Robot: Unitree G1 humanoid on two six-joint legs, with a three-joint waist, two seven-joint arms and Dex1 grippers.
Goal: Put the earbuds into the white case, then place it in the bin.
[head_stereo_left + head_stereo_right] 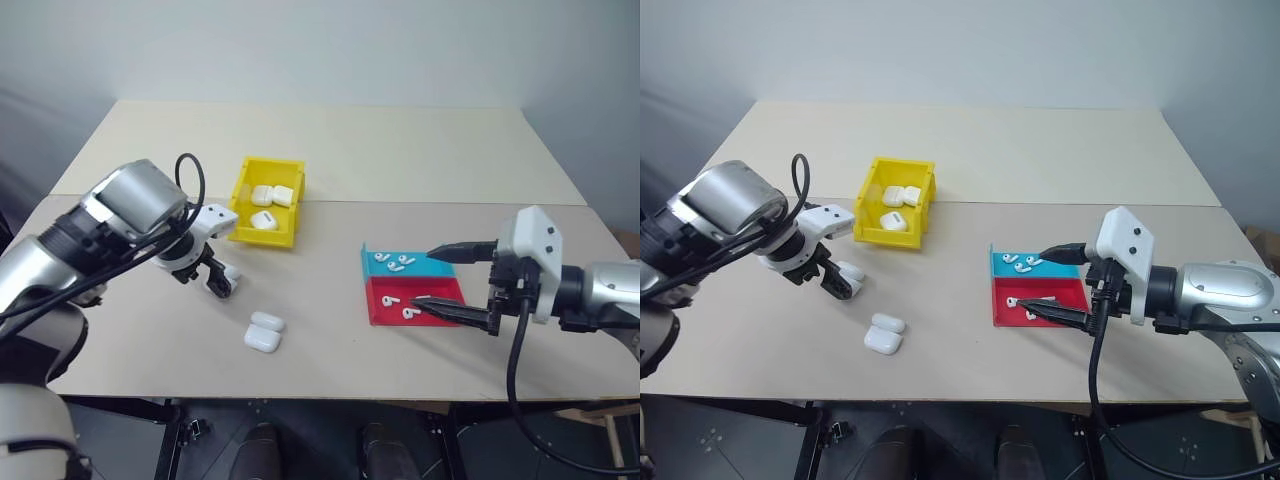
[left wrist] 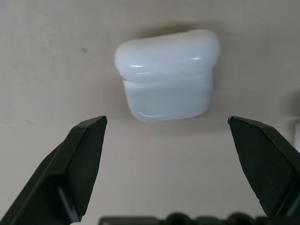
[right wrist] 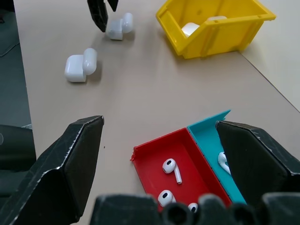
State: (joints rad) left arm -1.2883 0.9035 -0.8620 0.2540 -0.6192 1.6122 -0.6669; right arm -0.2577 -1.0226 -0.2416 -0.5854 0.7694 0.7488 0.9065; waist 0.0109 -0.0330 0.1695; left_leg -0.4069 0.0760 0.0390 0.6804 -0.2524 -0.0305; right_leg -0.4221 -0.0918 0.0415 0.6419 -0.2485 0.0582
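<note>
One white case (image 2: 166, 75) lies on the table, its lid apparently flipped back, directly below my left gripper (image 1: 208, 280). That gripper points steeply down, open and empty, with a black finger (image 2: 84, 154) on either side of the case and not touching it. A second white case (image 1: 265, 332) lies lid open nearer the front edge. Several earbuds (image 3: 171, 168) rest in the red-and-blue tray (image 1: 440, 268). My right gripper (image 1: 423, 277) hovers open over the tray's near right side, holding nothing. The yellow bin (image 1: 243, 183) behind the left gripper holds three white cases.
The table's pale top has a seam running across under the back of the bin. Bare surface lies between the loose cases and the tray (image 3: 150, 157). The table's front edge is close to the nearer case.
</note>
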